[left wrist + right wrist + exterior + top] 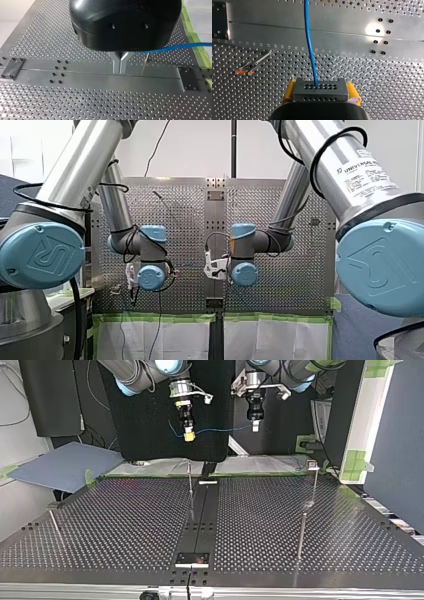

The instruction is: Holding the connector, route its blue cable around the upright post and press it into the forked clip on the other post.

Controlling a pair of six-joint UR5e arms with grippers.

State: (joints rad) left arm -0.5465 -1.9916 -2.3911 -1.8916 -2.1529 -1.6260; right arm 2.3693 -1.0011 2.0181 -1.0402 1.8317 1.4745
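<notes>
On my right gripper (189, 435), the yellow pads (352, 92) are clamped on the flanks of the connector (320, 89). It's a small dark block that looks rigid and light, so that's a good hold. The blue cable (310, 47) leaves its face and spans through the air to my left gripper (255, 424), whose metal fingers (117, 65) are drawn together. The cable seems pinched there, but the housing hides the contact. Both hang well above the table (125, 525), clear of every post. The cable is thin, limp and probably slick: guide it under light tension and don't yank at the connector exit. The middle post (190, 487) is nearest. Can't tell which post carries the fork.
</notes>
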